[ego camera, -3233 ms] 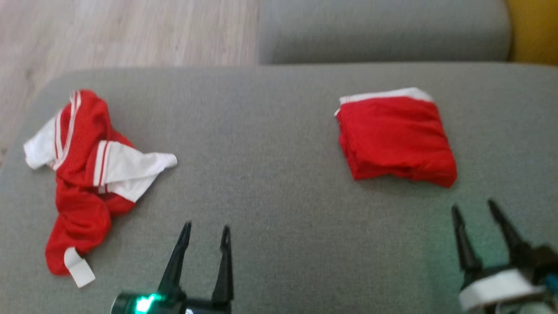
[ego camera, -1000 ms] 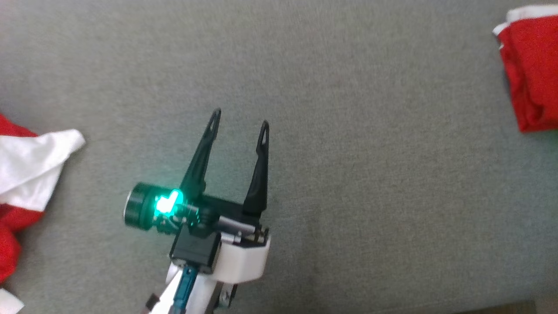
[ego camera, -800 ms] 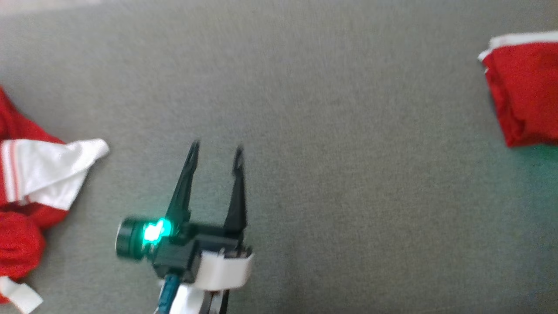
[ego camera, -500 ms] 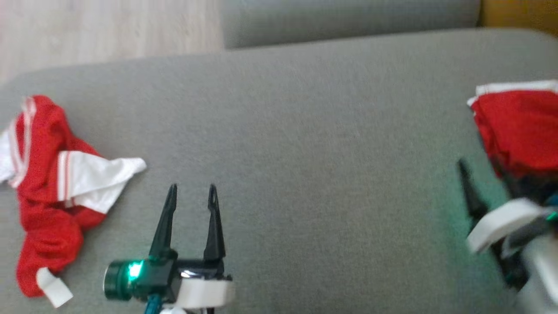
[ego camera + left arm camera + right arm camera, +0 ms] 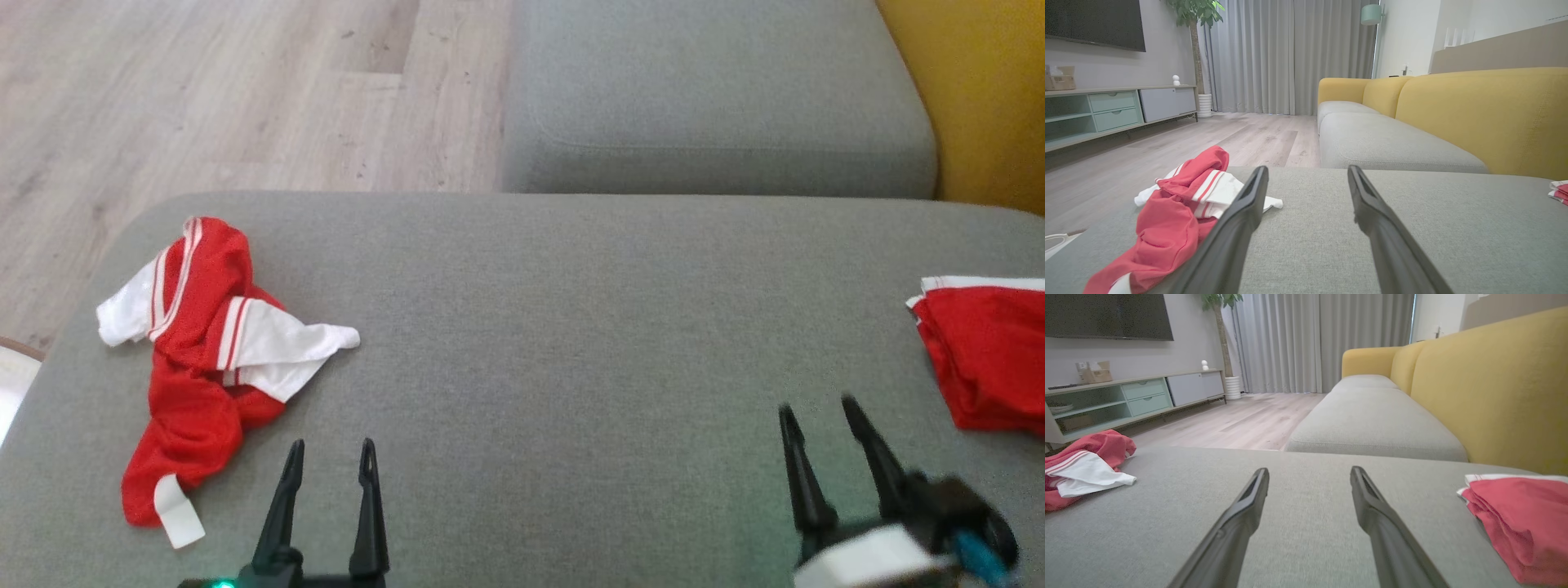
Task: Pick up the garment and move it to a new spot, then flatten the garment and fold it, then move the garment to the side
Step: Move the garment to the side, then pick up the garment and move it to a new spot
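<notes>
A crumpled red and white garment (image 5: 196,359) lies at the left end of the grey seat cushion (image 5: 571,343), also seen in the left wrist view (image 5: 1175,212) and the right wrist view (image 5: 1081,469). A folded red garment (image 5: 988,359) with a white edge rests at the right end (image 5: 1515,514). My left gripper (image 5: 331,445) is open just right of the crumpled garment's lower end, touching nothing (image 5: 1307,168). My right gripper (image 5: 817,405) is open and empty, left of the folded garment (image 5: 1309,469).
Behind the cushion lies a second grey seat cushion (image 5: 710,90) with the yellow sofa back (image 5: 980,98) to its right. Wooden floor (image 5: 204,90) runs beyond the cushion's left and far edges. A TV cabinet (image 5: 1106,110) stands across the room.
The head camera has swung, so more of the floor and the far cushion now shows. Both grippers sit low at the bottom edge, still open. The folded garment now lies further right; the crumpled one lies as before.
</notes>
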Robot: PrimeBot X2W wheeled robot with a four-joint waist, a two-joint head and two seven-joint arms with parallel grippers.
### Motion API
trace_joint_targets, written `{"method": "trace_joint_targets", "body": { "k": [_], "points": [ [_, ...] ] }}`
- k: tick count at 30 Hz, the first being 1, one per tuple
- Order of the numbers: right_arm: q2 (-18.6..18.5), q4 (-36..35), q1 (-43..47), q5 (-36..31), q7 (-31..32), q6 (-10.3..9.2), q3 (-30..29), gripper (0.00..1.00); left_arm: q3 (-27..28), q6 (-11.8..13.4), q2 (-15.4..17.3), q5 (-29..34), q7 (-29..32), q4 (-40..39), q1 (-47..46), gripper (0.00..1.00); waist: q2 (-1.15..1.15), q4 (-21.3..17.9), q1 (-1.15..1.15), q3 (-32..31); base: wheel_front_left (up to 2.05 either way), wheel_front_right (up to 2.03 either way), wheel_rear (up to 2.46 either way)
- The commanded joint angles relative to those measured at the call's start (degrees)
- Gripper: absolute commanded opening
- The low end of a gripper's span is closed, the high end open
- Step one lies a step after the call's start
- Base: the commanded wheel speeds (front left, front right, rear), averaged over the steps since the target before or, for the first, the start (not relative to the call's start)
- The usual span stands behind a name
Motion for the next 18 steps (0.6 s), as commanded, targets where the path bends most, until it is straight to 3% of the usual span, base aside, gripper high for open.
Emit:
{"method": "trace_joint_targets", "body": {
  "k": [1, 13, 18],
  "points": [
    [0.4, -2.9, 1.4, -0.9, -0.8, 0.37, -0.4, 1.00, 2.5, -0.5, -0.4, 0.8, -0.3, -1.9, -1.5, 1.00, 0.00, 0.7, 0.02, -0.9, 0.00, 0.00, 0.00],
    [2.8, -6.5, 5.4, -2.7, -0.8, 0.37, -3.0, 1.00, 3.8, -1.8, -0.4, 2.7, -0.3, -2.2, 0.4, 1.00, 0.00, 0.1, 0.02, -1.8, 0.00, 0.00, 0.00],
    [3.0, -6.3, 5.4, -2.5, -0.8, 0.37, -3.2, 1.00, 4.0, -1.0, -0.4, 2.7, -0.3, -2.5, 0.2, 1.00, 0.00, 0.0, 0.02, -1.8, 0.00, 0.00, 0.00]
  ]
}}
